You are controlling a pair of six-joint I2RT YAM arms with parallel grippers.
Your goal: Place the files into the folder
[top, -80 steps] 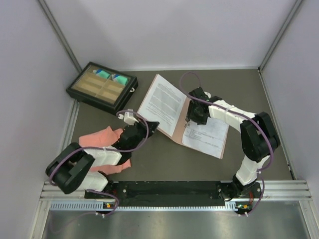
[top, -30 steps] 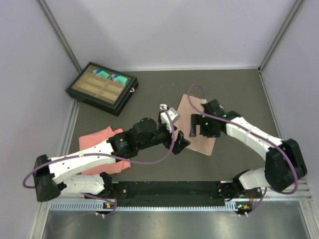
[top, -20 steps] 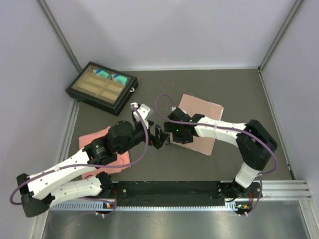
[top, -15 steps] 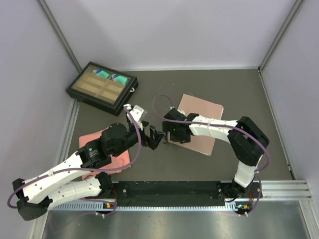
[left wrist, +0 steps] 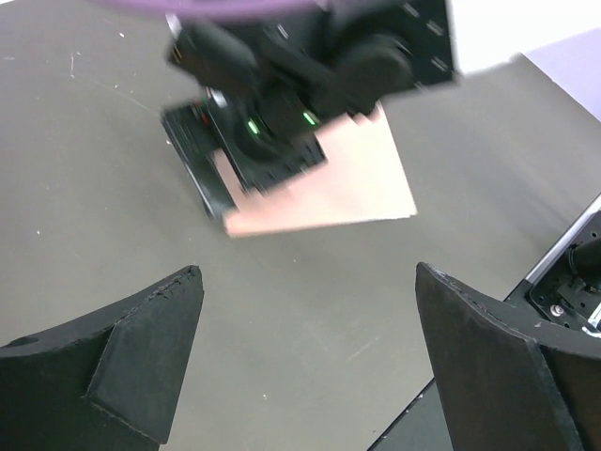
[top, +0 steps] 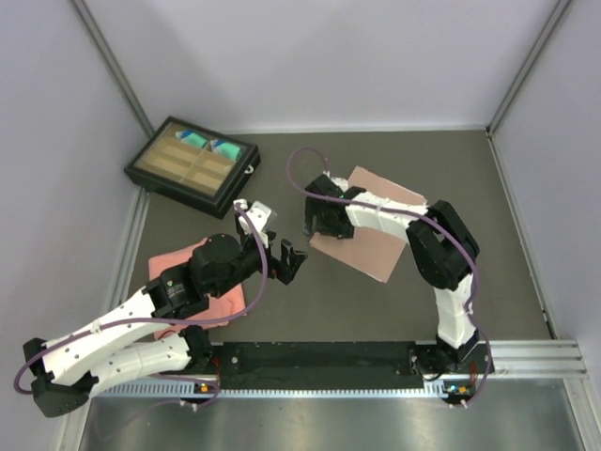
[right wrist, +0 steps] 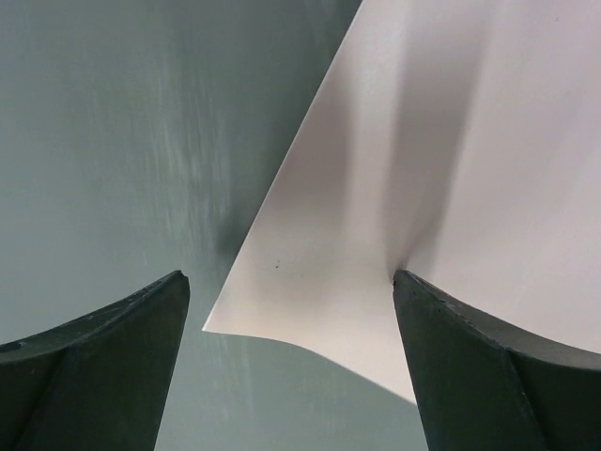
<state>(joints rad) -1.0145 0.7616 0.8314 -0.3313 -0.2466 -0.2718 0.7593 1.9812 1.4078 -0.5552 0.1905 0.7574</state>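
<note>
Broadly, the dark table [top: 282, 319] carries a closed salmon-pink folder [top: 362, 249] right of centre. The files are hidden from view. Toward the far left sits a black compartment box [top: 192, 164], and a pink cloth [top: 174, 258] lies partly under the left arm. The right gripper [top: 317, 221] stands wide open over the folder's left corner, which curls up slightly between its fingers, unclamped. The left gripper [top: 289, 261] hovers nearby, wide open and empty.
</note>
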